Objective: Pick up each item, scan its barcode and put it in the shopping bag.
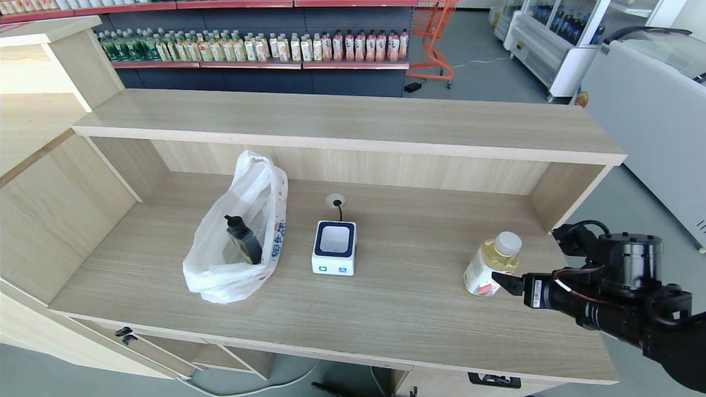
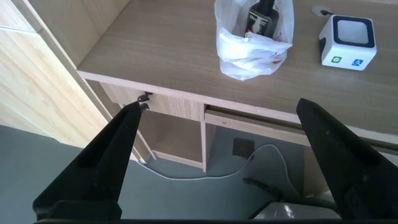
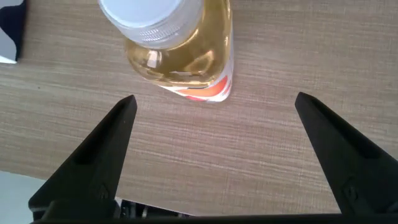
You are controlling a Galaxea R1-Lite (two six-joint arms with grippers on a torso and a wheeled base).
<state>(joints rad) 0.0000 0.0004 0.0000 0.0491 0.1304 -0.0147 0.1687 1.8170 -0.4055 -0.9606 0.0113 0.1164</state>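
A bottle of yellow liquid with a white cap stands upright on the right side of the wooden counter. My right gripper is open just in front of the bottle, and the bottle sits a little beyond the fingertips, untouched. A white plastic shopping bag stands open on the left with a dark bottle inside. The white barcode scanner sits in the middle. My left gripper is open and holds nothing, out in front of the counter's front edge, with the bag and scanner beyond it.
The counter is boxed in by side walls and a raised back ledge. A cable hole lies behind the scanner. Drawers and a loose cable are under the front edge. Drink shelves stand behind, a freezer at right.
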